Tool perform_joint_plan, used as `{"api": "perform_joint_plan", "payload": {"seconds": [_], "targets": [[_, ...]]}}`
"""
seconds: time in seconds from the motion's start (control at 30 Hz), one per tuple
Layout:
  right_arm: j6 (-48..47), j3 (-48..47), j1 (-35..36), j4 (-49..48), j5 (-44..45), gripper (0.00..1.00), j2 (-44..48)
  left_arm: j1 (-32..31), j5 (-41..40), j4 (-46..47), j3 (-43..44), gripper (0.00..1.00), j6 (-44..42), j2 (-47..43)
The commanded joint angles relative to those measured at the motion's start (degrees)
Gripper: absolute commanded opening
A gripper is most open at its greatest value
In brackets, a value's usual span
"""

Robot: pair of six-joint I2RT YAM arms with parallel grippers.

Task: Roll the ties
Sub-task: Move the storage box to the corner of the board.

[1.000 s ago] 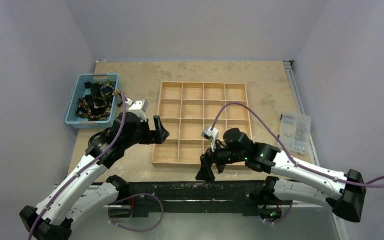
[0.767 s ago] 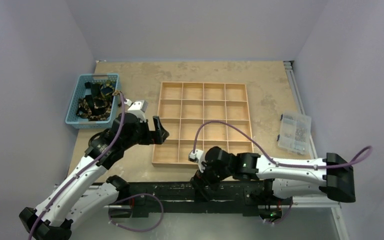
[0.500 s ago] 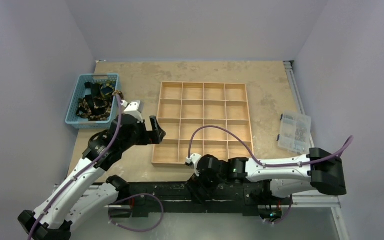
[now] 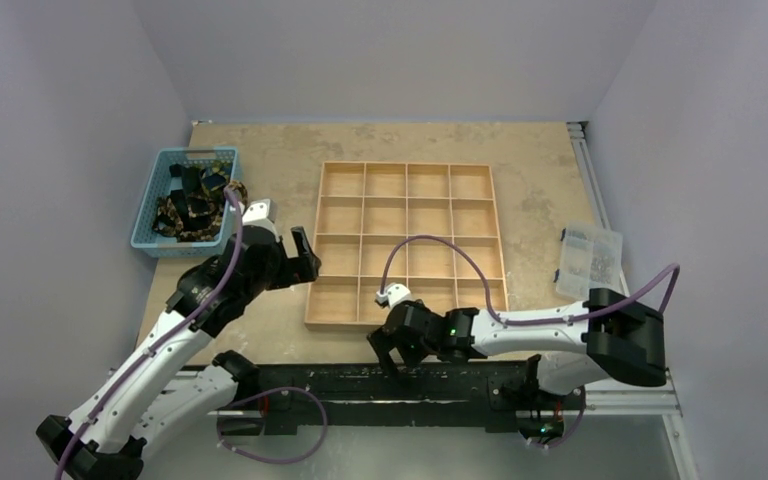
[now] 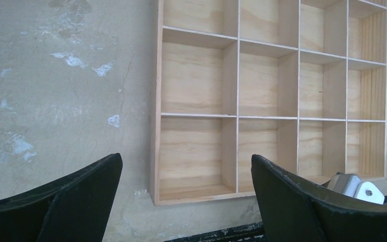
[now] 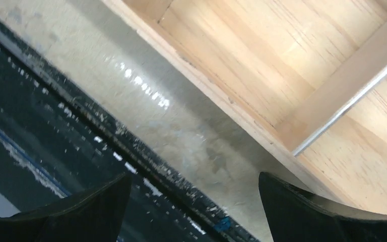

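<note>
Dark ties (image 4: 190, 205) with a gold print lie bunched in the blue basket (image 4: 148, 207) at the table's left. My left gripper (image 4: 305, 258) hovers open and empty by the left edge of the wooden grid tray (image 4: 315, 262); in the left wrist view its fingers (image 5: 302, 201) frame the tray's near left compartments (image 5: 191, 156). My right gripper (image 4: 388, 352) stands open and empty over the table's near edge, below the tray's front wall (image 6: 221, 96).
A clear plastic box (image 4: 589, 262) of small parts lies at the right edge of the table. The black mounting rail (image 4: 380, 380) runs along the near edge under the right gripper. Purple cables arc over both arms.
The right arm lowered and turned its gripper, bringing it from the tray's front edge down to the table's near edge. The left gripper drew slightly left and back. Both stayed open.
</note>
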State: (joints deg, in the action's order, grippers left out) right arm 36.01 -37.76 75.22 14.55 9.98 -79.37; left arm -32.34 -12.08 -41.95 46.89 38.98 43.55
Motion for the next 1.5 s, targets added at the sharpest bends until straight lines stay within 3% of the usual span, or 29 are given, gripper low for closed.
{"api": "perform_joint_plan", "payload": {"seconds": [0.0, 0.47, 0.97, 1.07, 1.13, 1.27, 1.33, 1.47], "targets": [[-2.4, -1.1, -6.1, -5.1, 5.5, 0.98, 1.3, -0.2, -5.0, -0.9, 3.7, 1.00, 1.7, 1.2], [-11.5, -12.6, -19.8, -14.1, 3.8, 0.98, -12.7, 3.3, -1.3, 0.9, 5.2, 1.00, 1.8, 6.0], [-16.4, -25.4, -29.7, -14.2, -1.1, 0.98, -20.1, 8.0, 4.3, 3.0, 3.2, 1.00, 1.0, 5.2], [-14.6, -23.1, -29.7, -12.6, -1.8, 0.98, -14.4, 8.4, 5.4, 3.5, 3.2, 1.00, 0.9, 5.3], [-7.5, -16.5, -29.7, -12.8, -2.1, 0.98, -4.3, 8.4, 5.9, 3.7, 3.2, 1.00, 0.9, 5.2], [8.4, -4.3, -29.7, -4.4, 13.8, 0.98, 18.7, 8.5, 7.2, 5.3, 2.5, 1.00, 1.4, 5.4], [14.0, -1.7, -29.7, 2.3, 19.5, 0.98, 25.3, 8.5, 8.6, 6.8, 1.9, 1.00, 2.1, 6.0], [28.3, -5.2, -29.7, 23.4, 33.1, 0.98, 23.4, 8.4, 10.8, 8.6, 1.7, 1.00, 3.1, 8.5]]}}
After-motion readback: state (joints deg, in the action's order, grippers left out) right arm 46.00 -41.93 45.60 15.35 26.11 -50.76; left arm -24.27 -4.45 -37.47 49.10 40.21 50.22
